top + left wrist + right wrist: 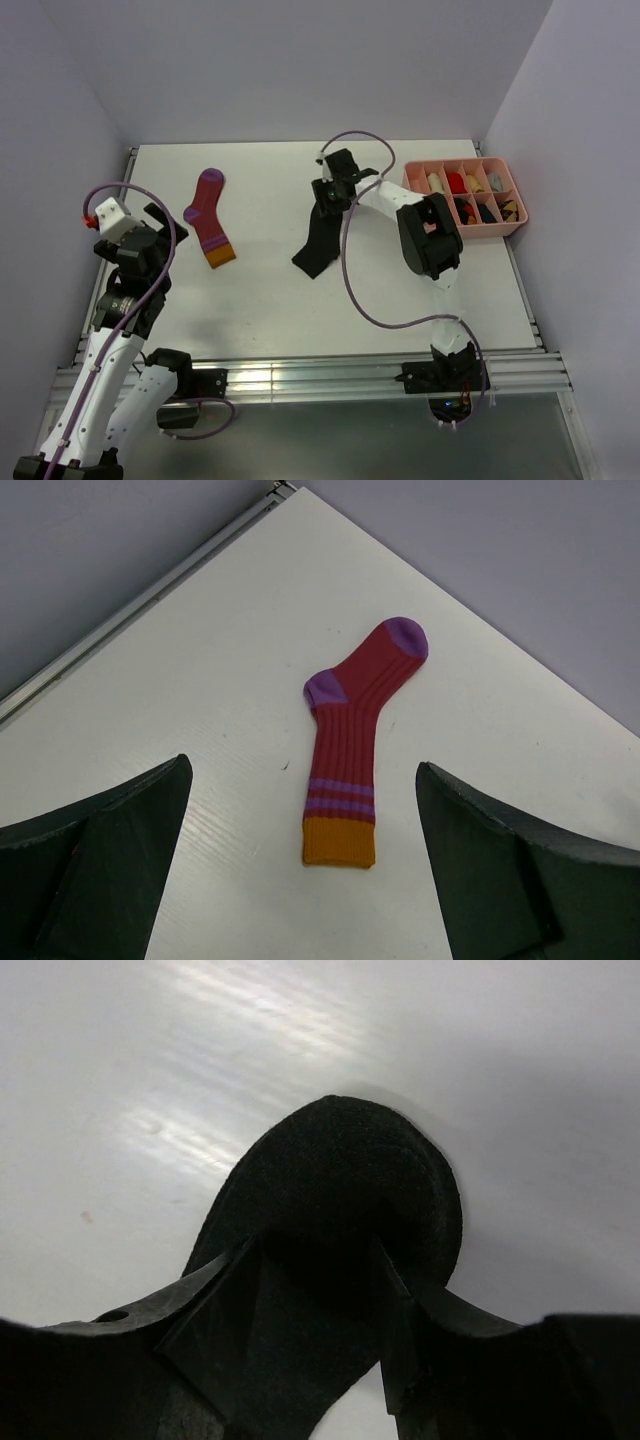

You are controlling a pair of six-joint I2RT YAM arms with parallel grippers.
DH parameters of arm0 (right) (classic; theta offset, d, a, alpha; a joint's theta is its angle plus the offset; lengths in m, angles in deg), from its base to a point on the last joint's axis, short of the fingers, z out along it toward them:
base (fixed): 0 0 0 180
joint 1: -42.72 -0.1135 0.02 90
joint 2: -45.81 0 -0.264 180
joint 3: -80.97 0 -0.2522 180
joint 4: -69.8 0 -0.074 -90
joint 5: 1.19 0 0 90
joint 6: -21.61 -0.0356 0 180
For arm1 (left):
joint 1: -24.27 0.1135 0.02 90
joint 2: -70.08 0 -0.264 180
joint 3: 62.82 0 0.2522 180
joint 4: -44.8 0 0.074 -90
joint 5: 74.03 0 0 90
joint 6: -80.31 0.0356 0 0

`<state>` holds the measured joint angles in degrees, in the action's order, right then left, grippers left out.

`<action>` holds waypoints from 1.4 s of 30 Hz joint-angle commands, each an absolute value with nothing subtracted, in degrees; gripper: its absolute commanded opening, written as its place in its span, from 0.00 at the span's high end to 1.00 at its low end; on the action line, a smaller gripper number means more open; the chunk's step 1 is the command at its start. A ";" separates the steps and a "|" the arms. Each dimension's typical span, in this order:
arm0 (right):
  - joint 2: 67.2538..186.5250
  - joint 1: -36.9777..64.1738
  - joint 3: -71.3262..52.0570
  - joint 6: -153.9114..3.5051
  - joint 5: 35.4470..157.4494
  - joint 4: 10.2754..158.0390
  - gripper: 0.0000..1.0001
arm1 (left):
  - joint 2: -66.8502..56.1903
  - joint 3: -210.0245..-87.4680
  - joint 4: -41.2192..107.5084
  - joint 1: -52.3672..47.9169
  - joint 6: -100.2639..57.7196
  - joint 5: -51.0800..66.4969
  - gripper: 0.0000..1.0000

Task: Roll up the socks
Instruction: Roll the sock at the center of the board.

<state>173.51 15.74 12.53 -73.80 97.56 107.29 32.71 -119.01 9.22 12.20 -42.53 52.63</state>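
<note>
On the white table [420, 300], the right gripper [333, 190] was part open on the black sock [318, 250] at one end, so it could slip out, while the left gripper [302, 768] hung wide open.

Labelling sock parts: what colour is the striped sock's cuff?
Orange cuff on the magenta sock; left wrist view shows it best.

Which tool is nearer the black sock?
Right. The right tool is part open on the black sock at its far end; the left tool sits open well to the left, past the magenta sock.
</note>
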 commanded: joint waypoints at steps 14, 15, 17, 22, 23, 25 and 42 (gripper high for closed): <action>141.56 14.35 -11.50 -75.42 85.05 88.06 0.44 | 32.63 -119.20 10.04 13.02 -43.44 50.86 0.00; 138.48 13.03 -16.57 -74.55 82.07 84.04 0.44 | 32.81 -119.20 10.12 13.02 -43.44 50.95 0.01; 129.59 9.69 -21.79 -74.54 81.42 79.45 0.44 | 32.90 -119.20 10.21 13.29 -43.36 50.78 0.01; 124.38 8.97 -29.90 -79.03 93.17 75.82 0.02 | 33.51 -119.20 10.21 13.38 -43.53 50.60 0.00; 126.65 9.06 -28.94 -78.41 94.16 77.74 0.02 | 33.60 -119.29 10.21 13.38 -43.62 50.60 0.01; 129.38 8.80 -25.95 -78.85 95.47 82.76 0.03 | 33.69 -119.20 10.12 13.38 -43.62 50.42 0.01; 145.73 -6.40 -22.08 -75.16 76.25 84.78 0.22 | 33.60 -119.12 10.30 13.38 -43.62 49.99 0.00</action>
<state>143.89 -4.72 -25.63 -76.20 81.93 83.11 33.37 -119.01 9.22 13.07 -43.38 50.69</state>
